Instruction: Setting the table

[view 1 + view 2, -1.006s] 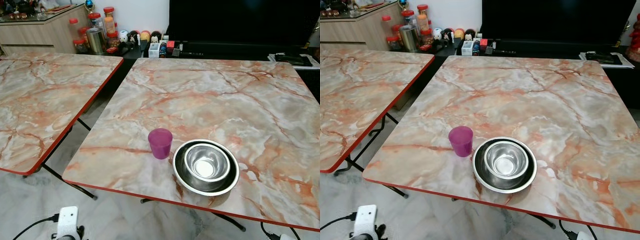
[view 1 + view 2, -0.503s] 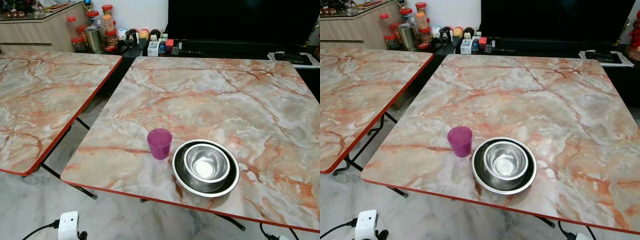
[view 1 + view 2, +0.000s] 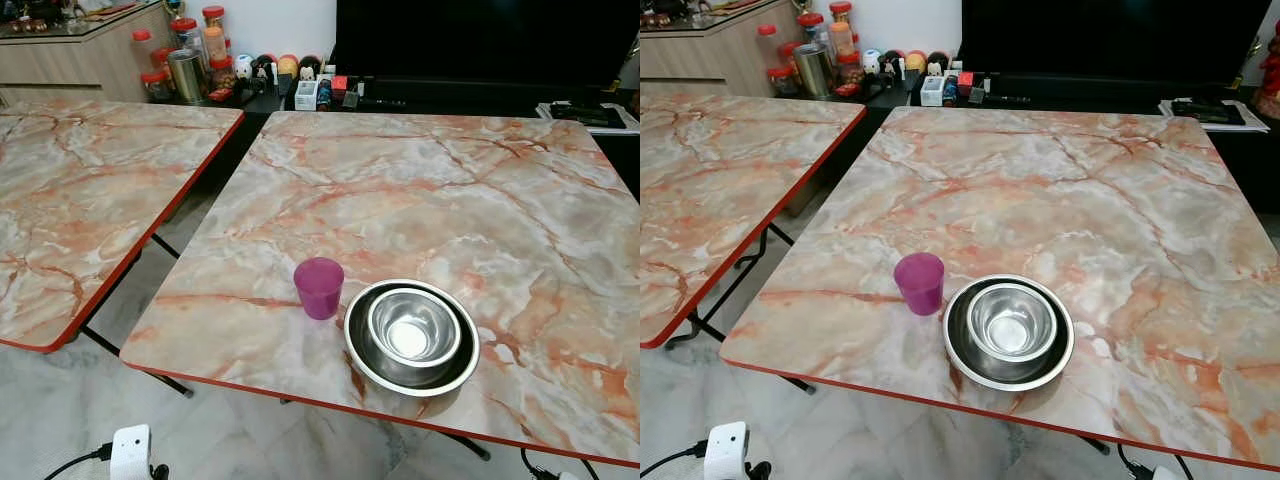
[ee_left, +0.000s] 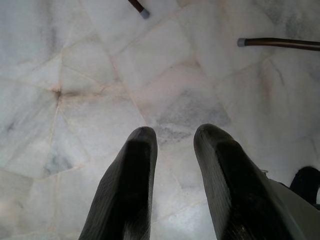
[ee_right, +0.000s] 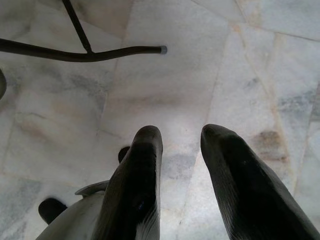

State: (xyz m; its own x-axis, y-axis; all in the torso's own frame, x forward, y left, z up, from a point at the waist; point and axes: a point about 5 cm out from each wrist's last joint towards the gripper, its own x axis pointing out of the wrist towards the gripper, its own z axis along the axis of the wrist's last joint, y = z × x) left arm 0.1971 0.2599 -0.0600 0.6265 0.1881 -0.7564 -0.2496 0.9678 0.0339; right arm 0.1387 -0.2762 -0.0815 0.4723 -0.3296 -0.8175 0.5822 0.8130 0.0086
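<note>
Nearest to us, both arms hang idle over the marble floor [image 4: 75, 75]: our left gripper [image 4: 175, 145] and right gripper [image 5: 181, 145] each point down with fingers narrowly parted, holding nothing. Up on the desk [image 3: 450, 190], close to its near edge, a purple cup [image 3: 319, 287] stands upright just beside a small steel bowl [image 3: 414, 324] nested inside a larger steel bowl [image 3: 365, 355]. Farther off, the rest of the desk lies bare, a second desk [image 3: 80, 190] sits to our left, and jars [image 3: 185, 60] stand on the low unit behind. We judge we are at the approach stage; next we should raise an arm and reach for the cup or unstack the bowls.
</note>
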